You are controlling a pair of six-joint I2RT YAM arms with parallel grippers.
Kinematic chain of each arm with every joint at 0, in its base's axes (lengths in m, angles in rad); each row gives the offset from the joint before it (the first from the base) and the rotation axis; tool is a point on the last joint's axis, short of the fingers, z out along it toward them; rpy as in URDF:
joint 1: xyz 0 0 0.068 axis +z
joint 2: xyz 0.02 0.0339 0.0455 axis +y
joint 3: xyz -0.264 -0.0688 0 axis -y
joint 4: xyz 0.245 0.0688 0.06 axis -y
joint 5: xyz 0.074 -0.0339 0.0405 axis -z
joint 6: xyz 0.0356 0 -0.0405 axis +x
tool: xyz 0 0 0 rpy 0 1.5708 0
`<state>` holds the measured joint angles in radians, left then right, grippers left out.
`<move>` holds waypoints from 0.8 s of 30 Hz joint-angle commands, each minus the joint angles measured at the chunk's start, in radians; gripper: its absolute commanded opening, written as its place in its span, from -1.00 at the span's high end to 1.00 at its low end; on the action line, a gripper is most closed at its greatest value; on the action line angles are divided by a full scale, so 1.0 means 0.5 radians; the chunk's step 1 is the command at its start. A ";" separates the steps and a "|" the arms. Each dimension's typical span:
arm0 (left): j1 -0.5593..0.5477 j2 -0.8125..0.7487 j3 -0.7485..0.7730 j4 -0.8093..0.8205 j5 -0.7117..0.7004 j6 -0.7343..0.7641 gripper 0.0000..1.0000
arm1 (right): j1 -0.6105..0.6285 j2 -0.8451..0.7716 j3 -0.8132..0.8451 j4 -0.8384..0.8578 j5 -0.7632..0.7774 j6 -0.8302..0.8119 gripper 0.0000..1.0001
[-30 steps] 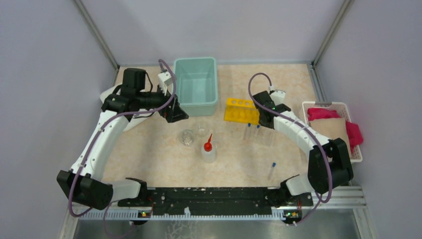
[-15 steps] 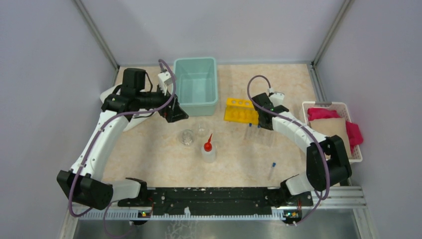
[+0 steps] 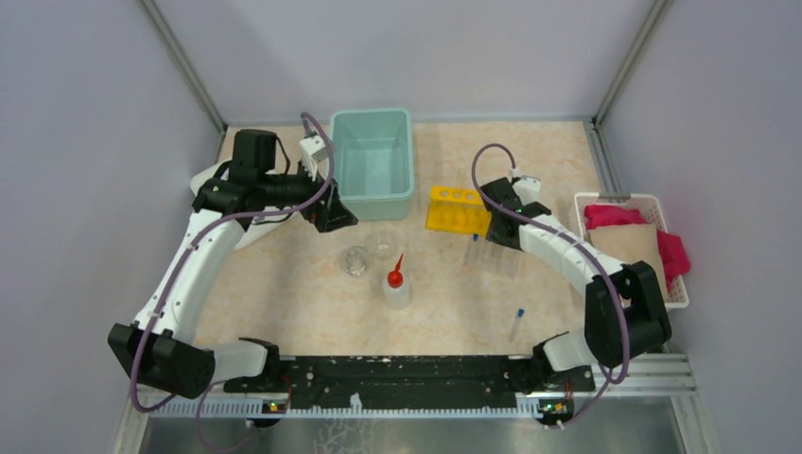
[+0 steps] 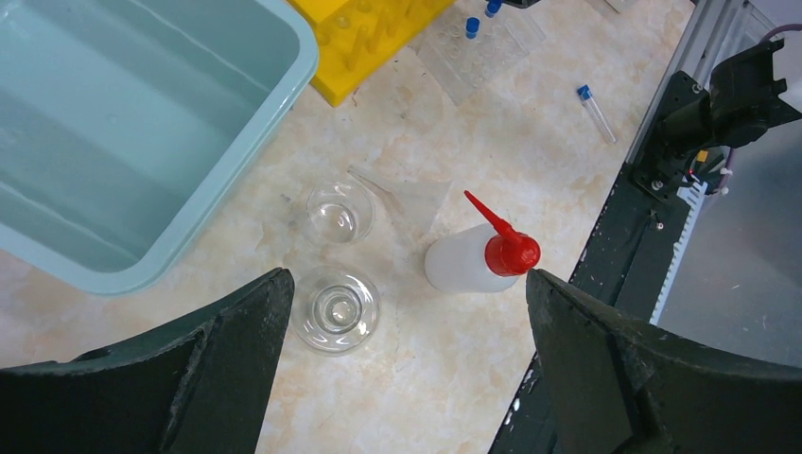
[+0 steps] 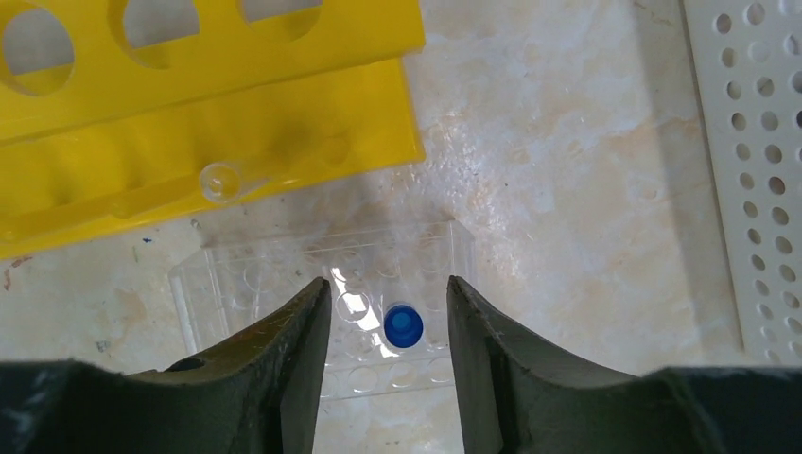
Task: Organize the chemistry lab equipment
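Observation:
My right gripper [image 5: 389, 282] hangs open over a clear rack [image 5: 246, 270]. A blue-capped test tube [image 5: 404, 326] stands in that rack between the jaws, touching neither. The yellow rack [image 3: 457, 210] lies just behind the clear rack. Another test tube [image 3: 516, 323] lies loose on the table near the front right. My left gripper [image 4: 409, 279] is wide open and holds nothing, high above two glass cups [image 4: 337, 308] [image 4: 339, 210] and the squeeze bottle [image 4: 468, 263] with its red nozzle.
A teal bin [image 3: 374, 161] stands at the back centre, next to my left wrist. The white basket [image 3: 629, 246] of pink and brown cloths sits at the right edge. The arms' black base rail [image 3: 407, 374] runs along the front.
My right gripper's jaws have parted from the blue-capped tube, which stays standing in the clear rack. The right wrist shifted slightly. The left arm has not moved.

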<state>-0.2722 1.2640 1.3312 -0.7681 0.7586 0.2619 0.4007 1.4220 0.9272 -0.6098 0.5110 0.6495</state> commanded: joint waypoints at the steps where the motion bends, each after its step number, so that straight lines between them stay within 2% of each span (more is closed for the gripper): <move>1: 0.020 -0.009 0.075 -0.001 0.007 0.009 -0.98 | -0.025 -0.155 0.066 -0.045 0.001 0.045 -0.03; 5: 0.023 -0.012 0.075 -0.003 0.011 0.007 -0.98 | -0.026 -0.222 0.203 -0.348 0.000 0.128 -0.12; 11: 0.029 -0.026 0.070 0.001 0.028 0.010 -0.98 | -0.026 -0.567 0.244 -0.811 -0.166 0.208 -0.09; 18: 0.032 -0.019 0.089 0.005 0.037 0.004 -0.98 | -0.027 -0.851 -0.124 -1.075 -0.604 0.359 0.06; 24: 0.032 -0.028 0.089 0.015 0.042 -0.007 -0.98 | -0.025 -0.877 -0.360 -1.134 -0.611 0.452 0.05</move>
<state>-0.2619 1.2640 1.3441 -0.7677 0.7601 0.2615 0.4000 0.9924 0.7826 -1.1324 0.2470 0.8249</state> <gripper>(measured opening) 0.989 0.464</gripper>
